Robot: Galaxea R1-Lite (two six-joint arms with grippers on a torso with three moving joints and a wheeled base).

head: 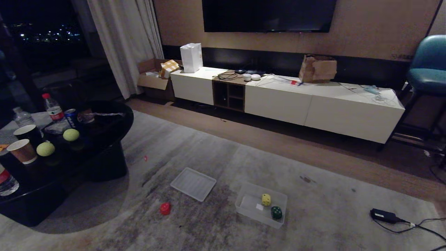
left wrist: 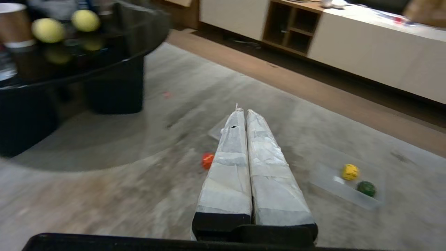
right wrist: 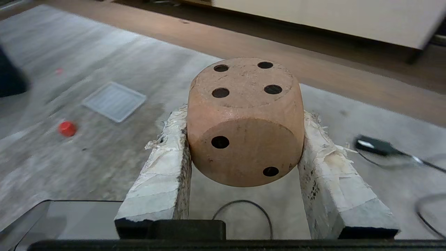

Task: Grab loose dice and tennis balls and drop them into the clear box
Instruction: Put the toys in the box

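Tan round-cornered wooden die (right wrist: 245, 122) is clamped between your right gripper (right wrist: 244, 139) fingers; carry it over the clear plastic box (head: 244, 209) on the rug, holding the yellow and green dice, before releasing; left gripper (left wrist: 243, 113) fingers pressed together.

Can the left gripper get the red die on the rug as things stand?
Probably yes: the left gripper is shut and empty, and the red die lies alone on open rug beside it, nothing between. It must open first.

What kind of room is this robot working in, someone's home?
Most likely a living room or hotel lounge: a wall-mounted TV hangs above a long low white cabinet, with a grey rug, a round black coffee table and curtains nearby.
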